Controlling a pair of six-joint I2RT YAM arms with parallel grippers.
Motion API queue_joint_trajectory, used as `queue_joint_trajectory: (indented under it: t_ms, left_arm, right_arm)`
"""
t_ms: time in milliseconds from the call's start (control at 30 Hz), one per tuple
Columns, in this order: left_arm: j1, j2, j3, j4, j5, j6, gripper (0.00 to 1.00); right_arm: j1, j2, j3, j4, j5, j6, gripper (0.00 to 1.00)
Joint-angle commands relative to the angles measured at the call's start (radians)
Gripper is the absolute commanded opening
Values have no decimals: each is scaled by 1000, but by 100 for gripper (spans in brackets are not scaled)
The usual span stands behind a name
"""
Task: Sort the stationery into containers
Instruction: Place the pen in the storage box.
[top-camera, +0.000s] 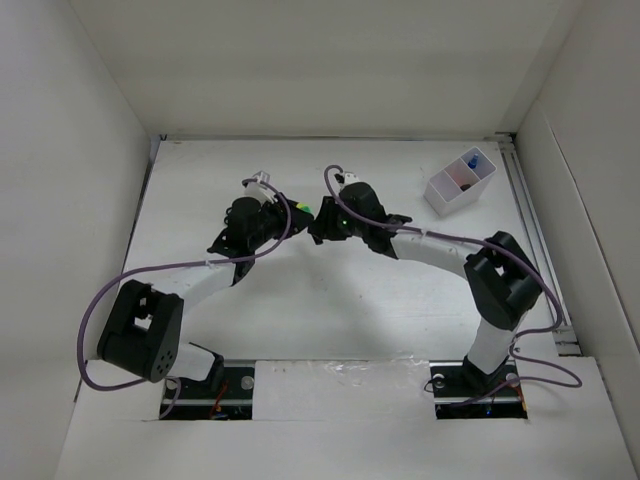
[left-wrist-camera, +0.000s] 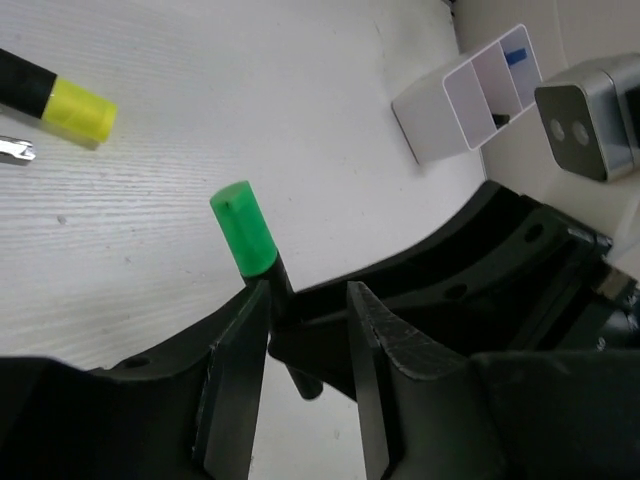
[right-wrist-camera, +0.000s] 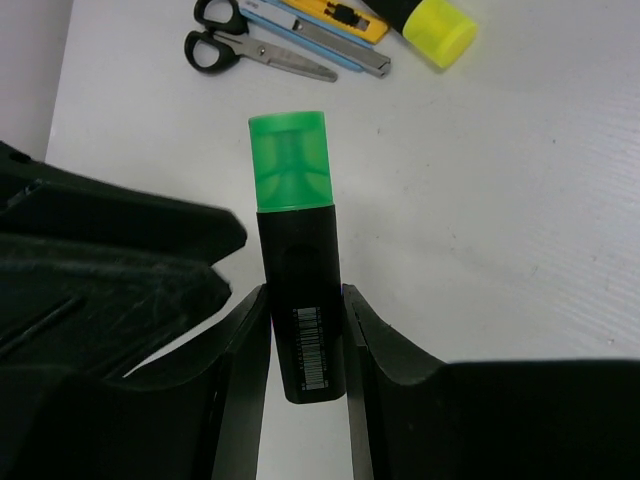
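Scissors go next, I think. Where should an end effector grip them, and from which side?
Probably the black handles of the scissors, from straight above. They lie flat and closed on the table, so a side approach would find little to hold. The blades run close beside a blue cutter; the handles are bulkier and stick out past it.

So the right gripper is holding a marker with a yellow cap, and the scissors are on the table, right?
Not quite: the marker in the right gripper has a green cap, not yellow, as the right wrist view shows. The scissors do lie on the table.
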Motion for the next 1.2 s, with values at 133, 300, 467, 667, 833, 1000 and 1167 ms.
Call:
queue_joint_trajectory:
  t_ms: [133,300,467,667,833,1000,1167]
  left_arm:
    - [-1,-45,-27,-10,-124,-25,31]
    - [-1,-35,-18,-36,-133,-34,39]
    - [-1,-2,-9,-6,-84,-34,38]
    - [-1,-2,-18,45,-39,-43,22]
    - [-1,9,-18,45,-29,-32,9]
    - [-1,9,-9,45,-19,-23,0]
    - [-1,9,-9,45,-10,-5,0]
  right_arm:
    - [52,-85,-23,84,53,10,2]
    - [52,-103,-42,104,69,10,2]
    - [70,-113,-42,113,33,20,2]
    - [81,-91,-42,135,14,29,2]
    - [81,-91,-42,167,0,59,3]
    - [81,-91,-42,167,0,59,15]
    - [81,-128,-71,167,10,59,46]
